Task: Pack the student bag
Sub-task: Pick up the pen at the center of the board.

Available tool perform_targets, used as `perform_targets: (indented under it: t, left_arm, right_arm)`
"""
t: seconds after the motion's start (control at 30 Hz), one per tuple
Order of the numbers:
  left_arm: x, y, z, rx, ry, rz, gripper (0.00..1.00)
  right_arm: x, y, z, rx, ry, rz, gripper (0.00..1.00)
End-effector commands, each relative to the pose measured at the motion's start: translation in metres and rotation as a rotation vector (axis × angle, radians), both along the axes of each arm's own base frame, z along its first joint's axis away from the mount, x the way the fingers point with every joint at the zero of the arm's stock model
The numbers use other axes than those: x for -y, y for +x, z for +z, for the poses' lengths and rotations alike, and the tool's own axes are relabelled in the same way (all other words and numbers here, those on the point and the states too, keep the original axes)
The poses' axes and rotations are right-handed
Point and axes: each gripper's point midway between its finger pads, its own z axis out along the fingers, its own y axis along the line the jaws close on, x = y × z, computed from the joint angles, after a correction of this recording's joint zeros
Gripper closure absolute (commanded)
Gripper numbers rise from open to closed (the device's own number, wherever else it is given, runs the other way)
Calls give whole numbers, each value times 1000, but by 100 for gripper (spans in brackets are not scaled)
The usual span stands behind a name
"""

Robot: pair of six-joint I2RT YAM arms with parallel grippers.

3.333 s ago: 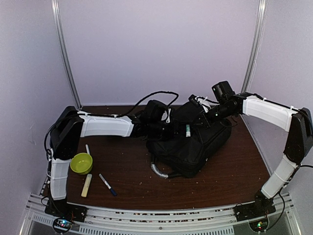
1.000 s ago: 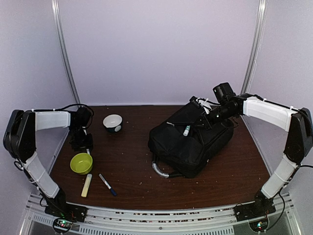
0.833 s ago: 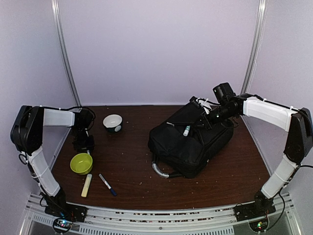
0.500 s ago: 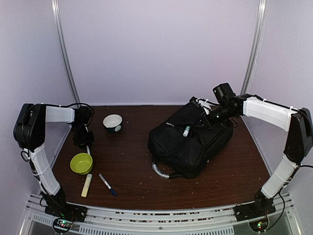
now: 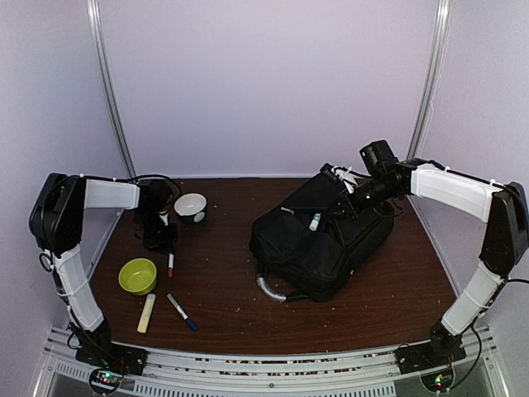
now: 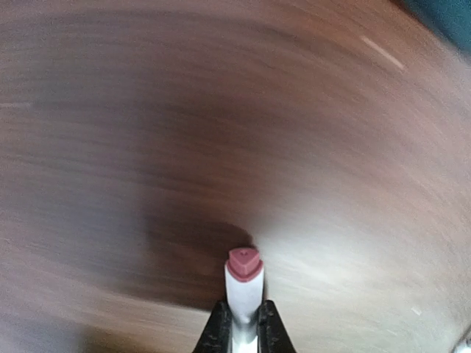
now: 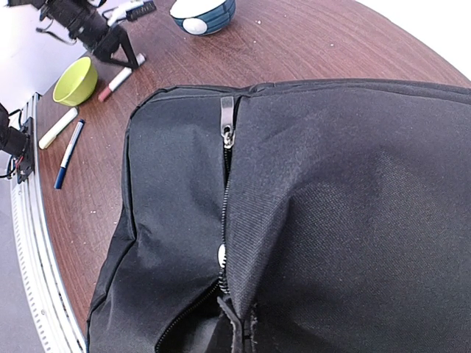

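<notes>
Marker point(image 5: 170, 263) is shifting right, pinched in the left claw point(image 5: 165, 246); student bag point(image 5: 322, 248), holding a tube point(image 5: 317, 221), is lying well right, closed right claw point(image 5: 345, 198) at its edge.

Dark wooden bench point(image 5: 223, 289) carries: black student bag point(image 5: 318, 244), green bowl point(image 5: 137, 275), white bowl point(image 5: 191, 207), blue pen point(image 5: 182, 312), pale yellow stick point(image 5: 146, 313).

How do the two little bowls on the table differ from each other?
The green bowl is yellow-green inside and out, while the white bowl is white inside and dark blue outside. The green bowl sits nearer the arms' bases, and the white bowl sits farther back. Both stand upright on the table, to the left of the student bag.
</notes>
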Motion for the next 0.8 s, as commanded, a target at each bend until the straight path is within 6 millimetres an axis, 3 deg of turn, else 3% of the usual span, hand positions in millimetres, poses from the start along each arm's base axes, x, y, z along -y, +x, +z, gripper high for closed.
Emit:
perform_targets:
  t: [0.0,0.13,0.23,0.4,0.53,0.63,0.77]
  left_arm:
    - [75,-9,10,31,-72,-184,92]
    - [127,-16,20,73,-73,-314,94]
    - [162,-18,48,142,-109,-388,94]
    - [219,-14,145,386,-231,-490,94]
    - [286,-18,208,511,-455,-594,93]
    - [326,-15,219,515,-536,-633,93]
    - [371,-8,217,494,-634,-639,93]
  right_arm:
    - [-13,-1,25,55,83,63,100]
    - [-12,-2,25,53,84,62,100]
    - [-12,-3,27,59,85,60,100]
    - [-12,-3,28,57,89,60,100]
    - [-15,-2,31,46,102,63,100]
    - [-17,0,36,45,115,61,100]
    - [-18,1,44,48,133,51,100]
